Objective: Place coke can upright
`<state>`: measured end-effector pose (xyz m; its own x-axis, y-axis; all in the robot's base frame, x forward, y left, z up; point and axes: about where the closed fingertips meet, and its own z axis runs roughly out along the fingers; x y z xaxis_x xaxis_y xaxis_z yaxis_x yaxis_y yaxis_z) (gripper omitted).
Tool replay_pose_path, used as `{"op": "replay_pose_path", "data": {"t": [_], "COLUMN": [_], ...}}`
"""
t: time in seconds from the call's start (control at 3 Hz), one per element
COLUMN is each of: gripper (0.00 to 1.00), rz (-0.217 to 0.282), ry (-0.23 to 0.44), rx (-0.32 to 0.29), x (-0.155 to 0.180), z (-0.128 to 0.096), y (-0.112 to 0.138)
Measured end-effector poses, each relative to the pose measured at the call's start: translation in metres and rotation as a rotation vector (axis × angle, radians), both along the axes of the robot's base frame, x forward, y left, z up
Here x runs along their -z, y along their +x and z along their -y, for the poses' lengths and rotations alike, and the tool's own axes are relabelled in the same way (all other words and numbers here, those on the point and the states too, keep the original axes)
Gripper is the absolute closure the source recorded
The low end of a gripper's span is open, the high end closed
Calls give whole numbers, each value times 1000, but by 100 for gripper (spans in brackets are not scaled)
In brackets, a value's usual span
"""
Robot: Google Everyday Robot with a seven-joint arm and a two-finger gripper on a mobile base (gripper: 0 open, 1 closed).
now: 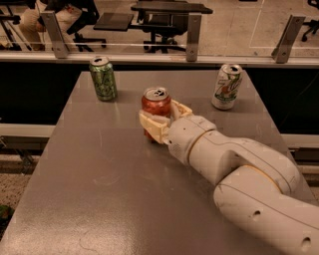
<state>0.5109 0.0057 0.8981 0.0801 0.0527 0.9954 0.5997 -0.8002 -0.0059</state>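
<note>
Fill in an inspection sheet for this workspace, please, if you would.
Surface: grey table, some smudges.
Job's things: coke can upright, mid-table towards the back.
Clutter: green can back left, white can back right, both upright.
Grippers: gripper at the coke can, fingers opening around its lower half.
Cables: nothing seen.
Surroundings: railing behind the table, office chairs beyond.

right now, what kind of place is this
Probably an office or lab: office chairs behind a glass partition, and a grey table where the gripper is letting go of a coke can.
</note>
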Motion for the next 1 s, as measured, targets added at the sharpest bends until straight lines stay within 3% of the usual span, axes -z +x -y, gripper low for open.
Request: {"op": "replay_pose_path", "data": {"t": [0.33,1.0], "gripper": [5,0], "rz": [12,-1], "ry": [2,-1], "rx": [0,9], "x": [6,11], "z": [0,1], "y": [-2,-5]}}
